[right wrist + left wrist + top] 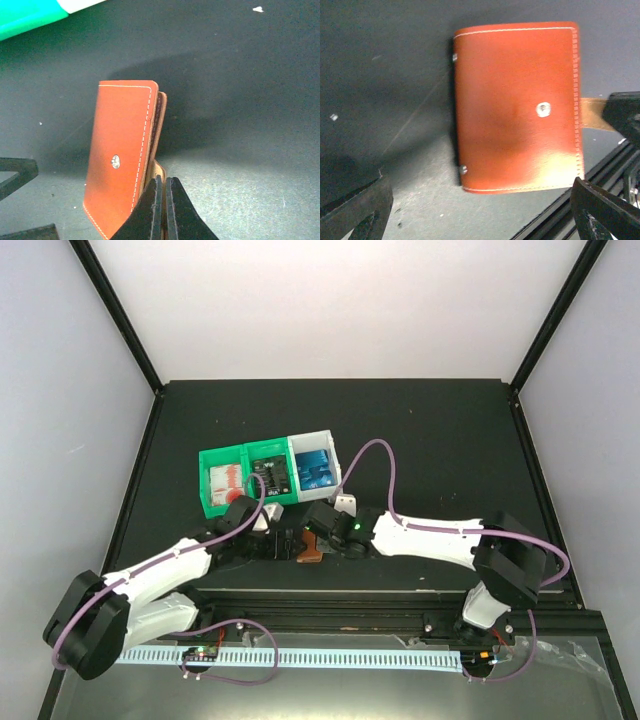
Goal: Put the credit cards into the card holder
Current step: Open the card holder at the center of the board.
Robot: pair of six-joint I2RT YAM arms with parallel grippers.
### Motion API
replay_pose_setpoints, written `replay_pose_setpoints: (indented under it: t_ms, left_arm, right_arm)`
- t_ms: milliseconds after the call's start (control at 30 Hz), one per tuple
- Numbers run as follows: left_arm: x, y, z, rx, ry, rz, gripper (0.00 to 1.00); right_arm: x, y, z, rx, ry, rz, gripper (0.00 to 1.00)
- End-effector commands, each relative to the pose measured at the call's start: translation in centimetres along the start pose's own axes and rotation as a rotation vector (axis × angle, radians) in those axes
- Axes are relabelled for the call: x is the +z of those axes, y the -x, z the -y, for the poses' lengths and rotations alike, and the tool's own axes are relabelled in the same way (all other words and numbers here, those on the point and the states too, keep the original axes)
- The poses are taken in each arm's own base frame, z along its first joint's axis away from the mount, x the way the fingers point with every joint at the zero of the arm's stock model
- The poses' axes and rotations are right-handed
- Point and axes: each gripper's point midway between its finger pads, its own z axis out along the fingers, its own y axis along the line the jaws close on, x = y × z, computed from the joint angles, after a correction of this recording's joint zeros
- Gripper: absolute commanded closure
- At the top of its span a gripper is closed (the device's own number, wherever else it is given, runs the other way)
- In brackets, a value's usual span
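Observation:
The card holder [311,547], a closed reddish-brown wallet, lies between my two grippers near the table's front. It fills the left wrist view [517,107], snap stud showing. My right gripper [164,200] is shut on its snap tab [592,111], just past the wallet's edge [122,155]. My left gripper [480,220] is open, its fingers [362,210] spread wide on the left side of the wallet, not touching it. The credit cards sit in bins behind: a red-and-white one [225,483], a black one [270,475] and a blue one [318,470].
Two green bins [207,490] and one white bin [335,465] stand in a row just behind the grippers. A black rail [380,600] runs along the table's front edge, close to the wallet. A green bin corner [30,17] shows in the right wrist view.

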Motion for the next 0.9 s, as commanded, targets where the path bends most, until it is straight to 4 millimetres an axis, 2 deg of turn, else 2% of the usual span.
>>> replay_pose_setpoints:
  t_ms: [0, 433, 867]
  left_arm:
    - [-1.0, 1.7, 3.3, 0.095, -0.112, 0.025, 0.01]
    - [-0.9, 2.5, 4.7, 0.144, -0.144, -0.006, 0.01]
    - [0.4, 2.6, 3.6, 0.141, -0.074, -0.062, 0.04]
  right_arm:
    - [-1.1, 0.7, -1.2, -0.002, 0.040, -0.003, 0.99]
    - [-2.8, 1.8, -2.6, -0.001, 0.094, 0.015, 0.99]
    - [-2.9, 1.9, -2.5, -0.002, 0.093, 0.018, 0.99]
